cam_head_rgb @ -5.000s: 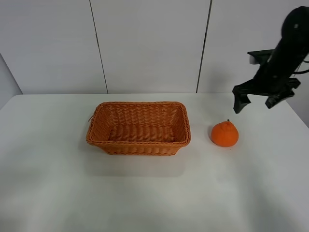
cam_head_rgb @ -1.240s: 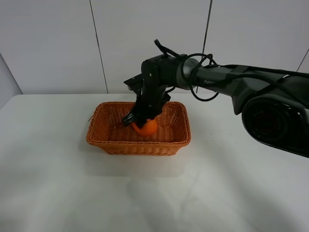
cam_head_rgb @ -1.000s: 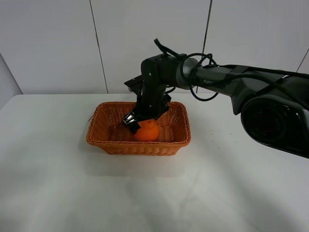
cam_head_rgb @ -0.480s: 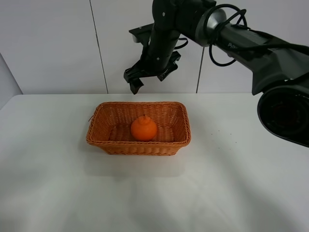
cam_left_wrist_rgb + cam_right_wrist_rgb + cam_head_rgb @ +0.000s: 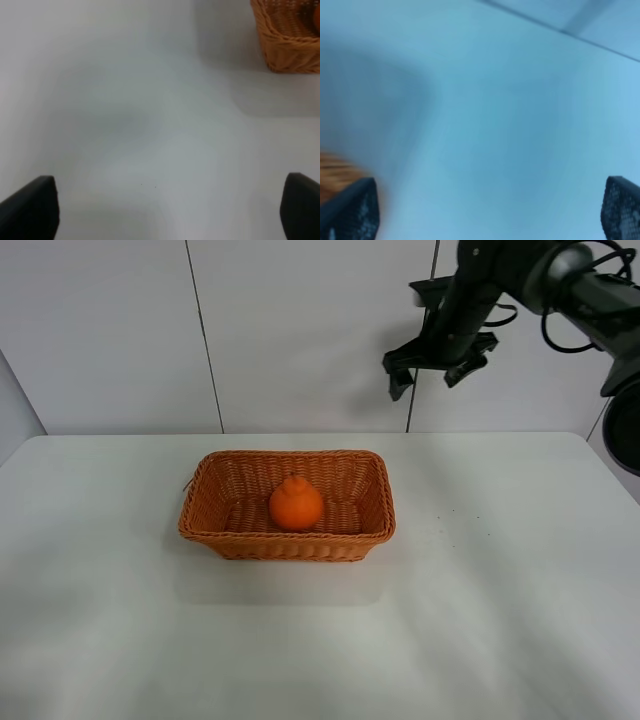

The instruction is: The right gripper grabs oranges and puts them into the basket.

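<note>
Exterior high view: found the orange seated knob-up inside the basket, about mid-floor. Placed the basket on the tabletop nearer the far edge than the near one, slightly left of centre. Logged the right end effector high in the air toward the far-right corner, seen against the back wall, well apart from basket and fruit. Fingers spread with nothing between them, so released. Judged the placing step done, given the fruit lying in the basket; presumably held high to keep clear of the rim. No sign of the left arm here. Left wrist view: caught, only here, the left end effector, fingertips wide apart at the frame sides over bare tabletop, released and empty. Also picked up one corner of the basket, plus a sliver of orange colour at the frame edge, too small to call. Judged this arm idle beside the basket because the task belongs to the other one. Right wrist view: heavily blurred. Made out both fingertips set far apart, agreeing with the open stance, and an orange-brown smear, likely basket but cannot tell. Fruit not visible.
</note>
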Controlling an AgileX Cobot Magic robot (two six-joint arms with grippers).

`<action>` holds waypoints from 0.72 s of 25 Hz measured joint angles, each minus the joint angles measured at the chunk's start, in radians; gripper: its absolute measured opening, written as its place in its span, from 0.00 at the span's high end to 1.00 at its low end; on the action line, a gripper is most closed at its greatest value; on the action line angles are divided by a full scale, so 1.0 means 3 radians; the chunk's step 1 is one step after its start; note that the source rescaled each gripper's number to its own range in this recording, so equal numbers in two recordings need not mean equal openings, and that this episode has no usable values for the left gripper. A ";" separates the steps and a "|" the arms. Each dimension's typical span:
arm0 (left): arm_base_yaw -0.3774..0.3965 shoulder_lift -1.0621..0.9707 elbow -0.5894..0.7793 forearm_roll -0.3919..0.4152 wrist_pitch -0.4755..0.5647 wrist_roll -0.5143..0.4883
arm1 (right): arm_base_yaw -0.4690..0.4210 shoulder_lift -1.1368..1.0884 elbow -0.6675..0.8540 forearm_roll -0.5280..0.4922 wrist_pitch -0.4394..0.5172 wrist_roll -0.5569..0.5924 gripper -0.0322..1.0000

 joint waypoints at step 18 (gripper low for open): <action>0.0000 0.0000 0.0000 0.0000 0.0000 0.0000 | -0.0688 -0.0202 0.0416 0.0129 0.0000 0.0000 0.02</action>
